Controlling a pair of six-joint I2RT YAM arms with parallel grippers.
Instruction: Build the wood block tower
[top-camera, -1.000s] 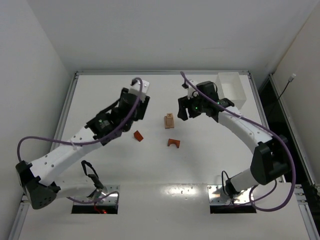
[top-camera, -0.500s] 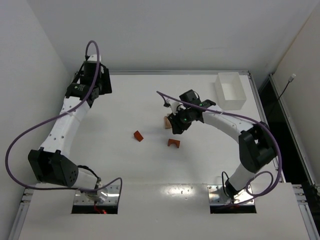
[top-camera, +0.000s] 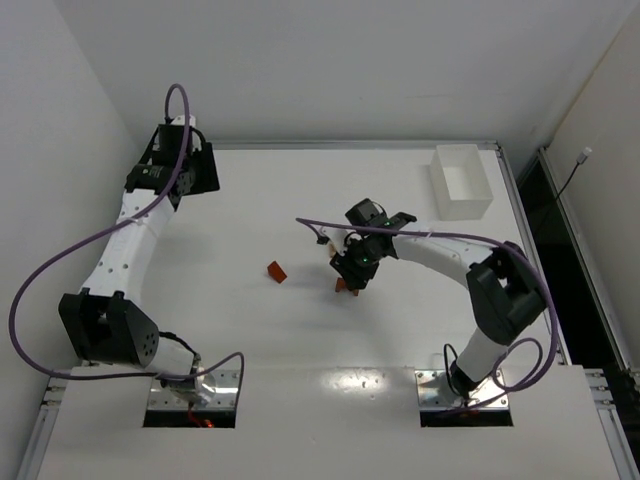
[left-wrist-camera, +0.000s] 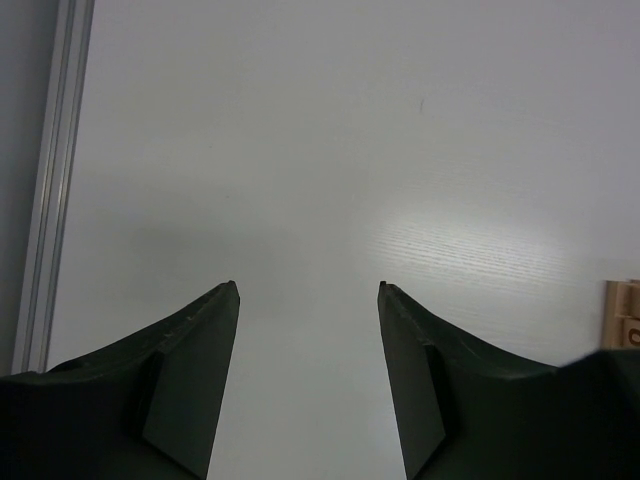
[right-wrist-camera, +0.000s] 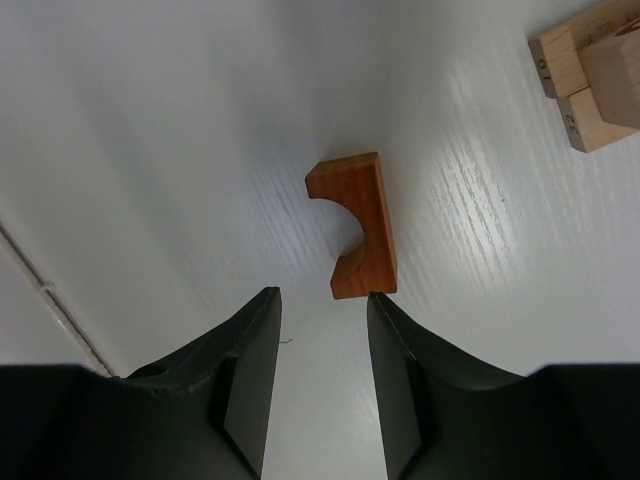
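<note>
Right gripper (right-wrist-camera: 322, 292) now over flat-lying arch (right-wrist-camera: 355, 235)

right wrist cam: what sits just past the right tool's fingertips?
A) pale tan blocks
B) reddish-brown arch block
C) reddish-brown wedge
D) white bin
B: the reddish-brown arch block lies just beyond the open right tool, while the pale tan blocks sit off in the top right corner.

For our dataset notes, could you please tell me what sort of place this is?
Probably a robotics lab workcell: a white table boxed in by plain white panels, two robot arms bolted at its near edge, and small wood blocks.
</note>
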